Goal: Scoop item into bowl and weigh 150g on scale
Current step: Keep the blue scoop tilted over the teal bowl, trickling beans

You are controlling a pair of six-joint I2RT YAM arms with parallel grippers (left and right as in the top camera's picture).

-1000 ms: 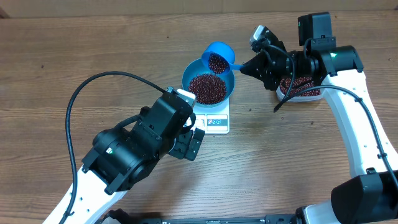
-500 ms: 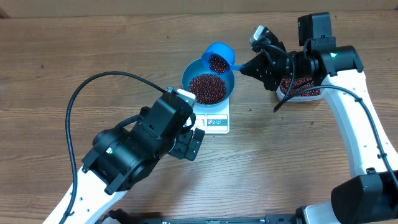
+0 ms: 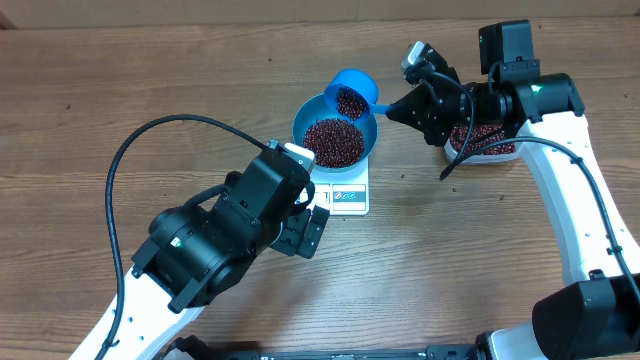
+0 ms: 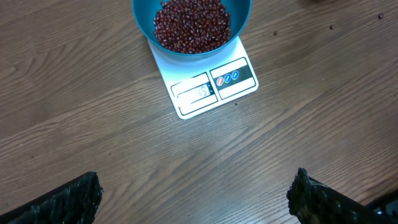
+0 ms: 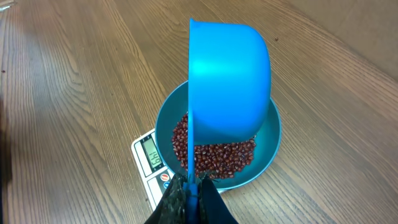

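Wooden table [image 3: 120, 80]: scoop [image 3: 352, 92] is tipping beans [image 3: 335, 142] into the bowl [image 3: 297, 125] on the scale [image 3: 347, 196].
Overhead: the right gripper [image 3: 398, 107] is pinching the scoop's handle, tilting it over the bowl's far rim. Left wrist: the left gripper [image 4: 193, 202] is hanging spread wide and empty, near the scale. Right wrist: the display [image 5: 151, 155] is showing digits too blurred to trust. Judged step: pouring; the next move is calling for a slow trickle checked against the reading.

Overhead: high up, straight down on the whole table [image 3: 100, 80]. Left wrist: from 7 o'clock facing 1, mid-range, bowl [image 4: 241, 22] and scale [image 4: 214, 84] at frame top. Right wrist: tight behind scoop [image 5: 230, 81], facing 9 o'clock. All three share bowl on scale.
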